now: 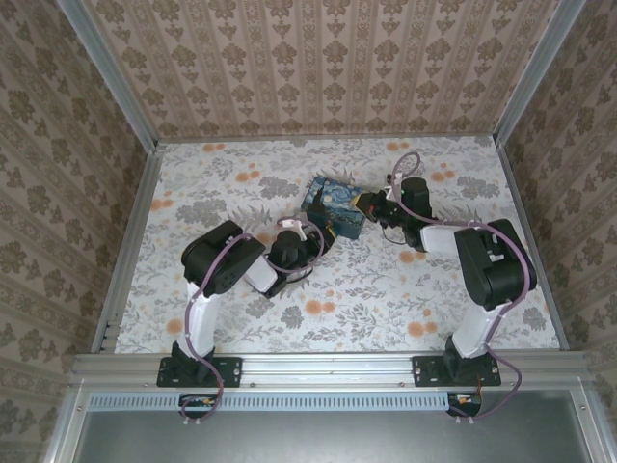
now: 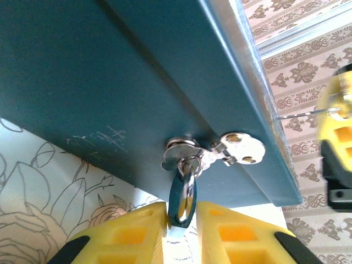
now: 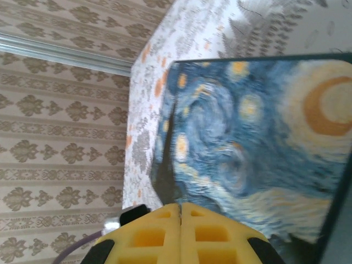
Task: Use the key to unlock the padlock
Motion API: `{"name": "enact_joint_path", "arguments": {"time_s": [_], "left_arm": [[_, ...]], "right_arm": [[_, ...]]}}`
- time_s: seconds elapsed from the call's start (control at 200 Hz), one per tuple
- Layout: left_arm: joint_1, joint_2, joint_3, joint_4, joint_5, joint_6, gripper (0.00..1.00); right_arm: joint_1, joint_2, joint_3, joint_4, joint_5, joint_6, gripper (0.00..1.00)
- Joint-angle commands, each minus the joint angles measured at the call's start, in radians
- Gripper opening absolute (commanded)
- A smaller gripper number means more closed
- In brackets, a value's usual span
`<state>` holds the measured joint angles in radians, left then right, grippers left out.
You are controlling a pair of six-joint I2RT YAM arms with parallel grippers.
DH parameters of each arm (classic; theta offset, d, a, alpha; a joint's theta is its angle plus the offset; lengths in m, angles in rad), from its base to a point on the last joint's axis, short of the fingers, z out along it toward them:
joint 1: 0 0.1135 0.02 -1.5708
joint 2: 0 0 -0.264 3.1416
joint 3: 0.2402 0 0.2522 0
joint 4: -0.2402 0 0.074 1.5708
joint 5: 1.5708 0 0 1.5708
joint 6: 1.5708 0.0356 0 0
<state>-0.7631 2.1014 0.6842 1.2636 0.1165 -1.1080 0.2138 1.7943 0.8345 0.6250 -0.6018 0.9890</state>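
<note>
The teal padlock hangs by its silvery shackle from the metal hasp on the blue tin box. My left gripper stands narrowly open, its yellow fingers close on either side of the padlock's body. A pale sliver pokes out under the padlock's lower end; whether it is the key I cannot tell. From above, the left gripper sits at the box's near side. My right gripper is shut on something thin, over the painted lid, at the box's right side.
The box lies mid-table on the floral cloth. Patterned walls close in the back and both sides. The right gripper's yellow finger shows blurred just beyond the box's corner. Open cloth lies to the left and front.
</note>
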Motion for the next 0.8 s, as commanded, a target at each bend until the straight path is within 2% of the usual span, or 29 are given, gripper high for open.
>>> {"name": "enact_joint_path", "arguments": {"time_s": [0.0,0.2,0.45,0.6,0.795], "left_arm": [[0.007,0.024,0.027,0.014,-0.007,-0.007,0.23],[0.006,0.040,0.044,0.014,-0.009,-0.006,0.28],[0.005,0.063,0.061,0.011,-0.022,0.007,0.40],[0.004,0.078,0.071,0.003,-0.024,0.013,0.40],[0.001,0.057,0.084,-0.086,-0.029,0.053,0.33]], "right_arm": [[-0.001,0.041,0.028,-0.041,0.016,-0.027,0.00],[0.000,0.061,0.022,-0.044,0.017,-0.035,0.00],[0.001,0.068,0.005,-0.033,0.019,-0.030,0.00],[0.000,0.069,0.002,-0.031,0.020,-0.027,0.00],[0.001,0.072,0.002,-0.030,0.019,-0.023,0.00]]}}
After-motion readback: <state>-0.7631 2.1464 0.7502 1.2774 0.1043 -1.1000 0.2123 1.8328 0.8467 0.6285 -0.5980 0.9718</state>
